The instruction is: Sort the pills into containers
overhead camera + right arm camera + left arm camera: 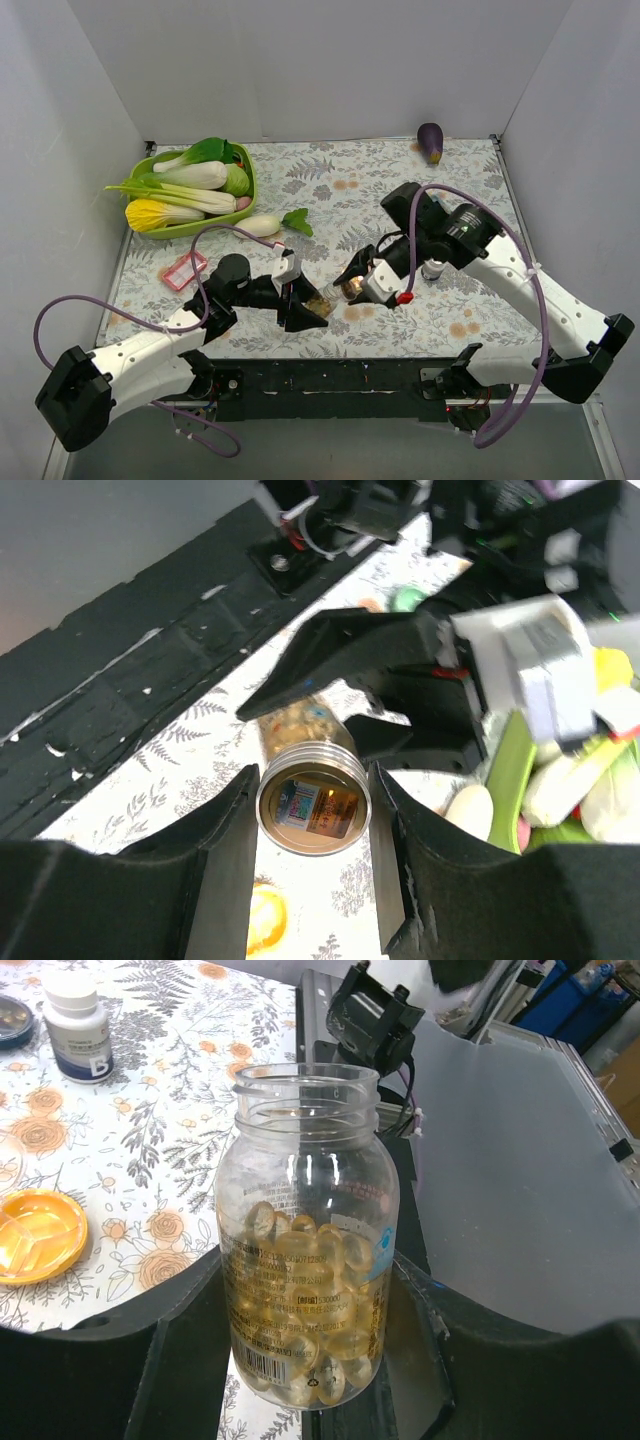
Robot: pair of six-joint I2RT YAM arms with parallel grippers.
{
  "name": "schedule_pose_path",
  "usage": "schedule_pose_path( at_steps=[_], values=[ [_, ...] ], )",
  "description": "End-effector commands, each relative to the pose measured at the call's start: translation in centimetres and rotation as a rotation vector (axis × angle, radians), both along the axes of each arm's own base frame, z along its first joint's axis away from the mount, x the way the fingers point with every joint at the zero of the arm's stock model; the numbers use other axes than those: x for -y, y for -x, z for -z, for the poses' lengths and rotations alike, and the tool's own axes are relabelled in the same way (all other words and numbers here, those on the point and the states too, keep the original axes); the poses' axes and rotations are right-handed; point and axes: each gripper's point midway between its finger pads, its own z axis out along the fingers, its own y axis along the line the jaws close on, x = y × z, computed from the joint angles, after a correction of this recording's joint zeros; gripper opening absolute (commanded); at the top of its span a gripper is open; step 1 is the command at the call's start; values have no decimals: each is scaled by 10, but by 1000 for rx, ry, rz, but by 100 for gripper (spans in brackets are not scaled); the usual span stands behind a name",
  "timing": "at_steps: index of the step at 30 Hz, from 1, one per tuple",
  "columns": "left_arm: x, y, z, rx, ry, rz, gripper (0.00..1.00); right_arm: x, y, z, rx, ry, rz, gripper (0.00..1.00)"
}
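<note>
The left hand (310, 1345) grips an open clear bottle (305, 1170) of golden capsules (300, 1310) over the tabletop (170, 1110). The right hand (312, 815) clasps a round silver-rimmed lid (313, 802). An orange dish (38, 1235) lies near the bottle.

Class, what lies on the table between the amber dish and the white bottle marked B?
Nothing: the left wrist view shows only bare floral cloth between the amber dish and the white bottle.

pill bottle (305, 1250): clear glossy plastic, see-through printed label. softgels (340, 1260) inside: translucent yellow, shiny. dish (35, 1235): amber translucent plastic, glossy. white bottle (78, 1025): matt plastic, paper-look label. tabletop (170, 1120): matt floral-print covering, cloth or vinyl, can't tell. left hand fingers (110, 1380): matt black plastic. round cap (313, 805): silvery metallic-look rim, smooth.
</note>
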Motion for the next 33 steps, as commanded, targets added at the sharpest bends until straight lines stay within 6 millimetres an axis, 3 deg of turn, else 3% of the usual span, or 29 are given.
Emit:
schedule_pose_path(
  at_steps=[1, 2, 3, 4, 5, 6, 7, 8, 9, 12, 14, 16, 18, 19, 20, 22, 23, 24, 25, 26, 27, 29, 31, 32, 33],
  values=[
    [-1, -10, -18, 5, 40, -91, 0, -3, -31, -33, -229, -64, 253, 1],
    [-3, -13, -28, 11, 70, -127, 0, -5, -47, -52, -244, -137, 308, 1],
    [-5, -26, -37, 14, 100, -213, 0, 7, -78, -53, -280, -162, 438, 1],
    [-6, -32, -53, -5, 153, -258, 0, 14, -92, -56, -423, -144, 575, 1],
    [-8, -44, -71, -2, 192, -318, 0, 22, -108, -60, -437, -174, 664, 1],
    [-10, -56, -85, -4, 222, -367, 0, 37, -139, -66, -413, -229, 780, 1],
    [-11, -66, -101, 11, 255, -389, 0, 46, -149, -61, -447, -229, 833, 1],
    [-12, -91, -101, -42, 246, -441, 0, 53, -158, -59, -498, -230, 895, 1],
    [-13, -104, -135, -24, 302, -457, 0, 67, -174, -59, -521, -249, 969, 1],
    [-27, -154, -175, -12, 403, -535, 0, 91, -196, -53, -616, -272, 1102, 1],
    [-43, -168, -207, 103, 512, -596, 0, 104, -200, -43, -656, -286, 1165, 1],
    [-48, -161, -231, 252, 575, -582, 0, 117, -204, -40, -664, -305, 1218, 1],
    [-40, -125, -246, 388, 570, -470, 0, 124, -197, -35, -660, -311, 1240, 1],
    [-34, -109, -249, 434, 554, -443, 0, 127, -194, -33, -656, -311, 1250, 1],
    [-14, -83, -250, 439, 555, -407, 0, 130, -189, -30, -646, -316, 1262, 1],
    [-10, -65, -233, 404, 510, -391, 0, 132, -183, -26, -636, -318, 1263, 1],
    [-13, -64, -232, 387, 535, -400, 0, 133, -181, -26, -630, -324, 1264, 1],
    [-25, -72, -243, 399, 597, -471, 0, 134, -181, -19, -643, -316, 1271, 1],
    [-25, -83, -237, 348, 599, -485, 0, 134, -181, -19, -660, -318, 1277, 1],
    [-43, -115, -238, 343, 598, -555, 0, 135, -184, -18, -670, -322, 1280, 1],
    [-52, -108, -257, 374, 679, -476, 0, 136, -185, -19, -681, -324, 1280, 1],
    [-56, -123, -258, 304, 739, -441, 0, 137, -188, -19, -699, -326, 1288, 1],
    [-46, -110, -257, 347, 707, -364, 0, 141, -191, -19, -704, -331, 1306, 1],
    [-35, -78, -264, 468, 709, -315, 0, 144, -191, -19, -701, -335, 1317, 1],
    [-20, -72, -237, 413, 605, -314, 0, 145, -190, -17, -702, -330, 1326, 1]
  ],
)
